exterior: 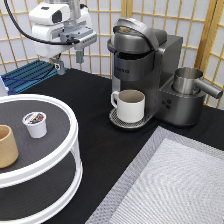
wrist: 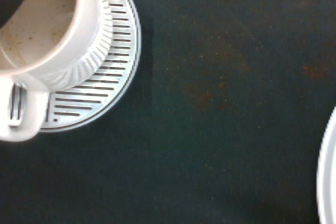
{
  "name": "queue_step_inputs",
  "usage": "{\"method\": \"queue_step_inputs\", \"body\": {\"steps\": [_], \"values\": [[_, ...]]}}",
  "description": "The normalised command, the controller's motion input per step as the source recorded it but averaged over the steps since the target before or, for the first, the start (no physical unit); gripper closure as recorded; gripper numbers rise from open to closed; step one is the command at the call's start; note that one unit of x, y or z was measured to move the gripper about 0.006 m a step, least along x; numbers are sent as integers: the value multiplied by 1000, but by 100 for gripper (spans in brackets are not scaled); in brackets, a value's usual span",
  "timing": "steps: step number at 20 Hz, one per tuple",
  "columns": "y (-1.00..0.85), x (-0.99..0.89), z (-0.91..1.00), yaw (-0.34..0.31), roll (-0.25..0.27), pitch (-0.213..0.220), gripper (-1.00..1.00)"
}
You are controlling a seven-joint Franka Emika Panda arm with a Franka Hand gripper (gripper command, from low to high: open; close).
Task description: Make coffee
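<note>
The coffee pod [exterior: 35, 123], small and white with a dark printed top, stands on the upper tier of a round white turntable shelf [exterior: 70, 145] at the exterior view's left. My gripper [exterior: 69, 61] hangs open and holds nothing, at the exterior view's top left, low above the black tabletop between the shelf and the coffee machine [exterior: 145, 65]. A white handled mug [exterior: 129, 105] sits on the machine's round drip tray [exterior: 116, 121]. The wrist view looks straight down on part of that mug [wrist: 37, 45], the slotted drip tray [wrist: 105, 75] and the shelf's white rim [wrist: 330, 165].
A tan handleless cup [exterior: 6, 146] stands on the shelf near the pod. A steel jug [exterior: 187, 80] sits on the machine's right side. A grey woven mat [exterior: 170, 185] covers the bottom right. A blue ribbed object [exterior: 27, 75] lies at the back left, before a paper screen.
</note>
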Motion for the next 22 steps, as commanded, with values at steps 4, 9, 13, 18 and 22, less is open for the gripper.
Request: {"method": "queue_step_inputs", "body": {"steps": [4,9,13,18,22], "values": [[0,15,0,0,0,0,-100],[0,458,405,-2,14,30,-100],[-63,917,964,6,91,48,-100],[-44,1000,917,0,100,70,-100],[-32,989,731,0,162,100,-100]]}}
